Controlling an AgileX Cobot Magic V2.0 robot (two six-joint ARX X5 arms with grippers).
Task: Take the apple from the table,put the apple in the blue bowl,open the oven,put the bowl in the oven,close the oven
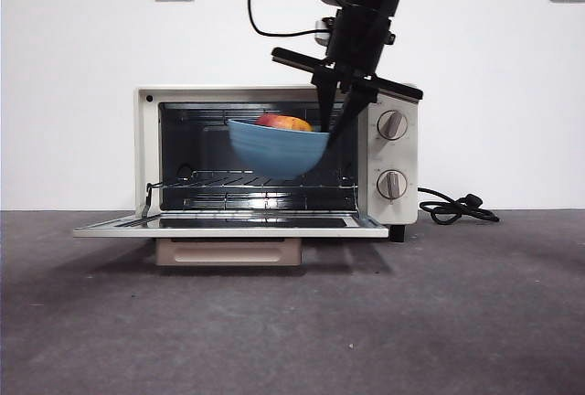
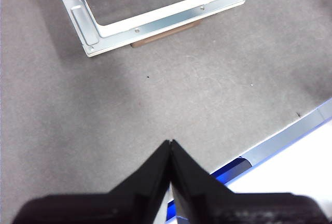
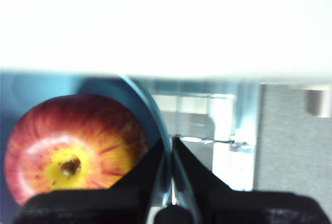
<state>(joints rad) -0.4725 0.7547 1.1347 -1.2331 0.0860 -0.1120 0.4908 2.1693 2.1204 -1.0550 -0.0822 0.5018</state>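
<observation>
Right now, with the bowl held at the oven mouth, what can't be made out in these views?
- Dark red and yellow apple: front view, mostly hidden by the matte blue bowl's wall.
- Cream-white toaster oven: right wrist view, overexposed.
- Bowl rim: covered where the right gripper clamps.

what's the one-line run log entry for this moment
right gripper: shut on blue bowl rim | red-yellow apple: in bowl | cream oven: door open, bowl held above rack | left gripper: shut, waiting
</observation>
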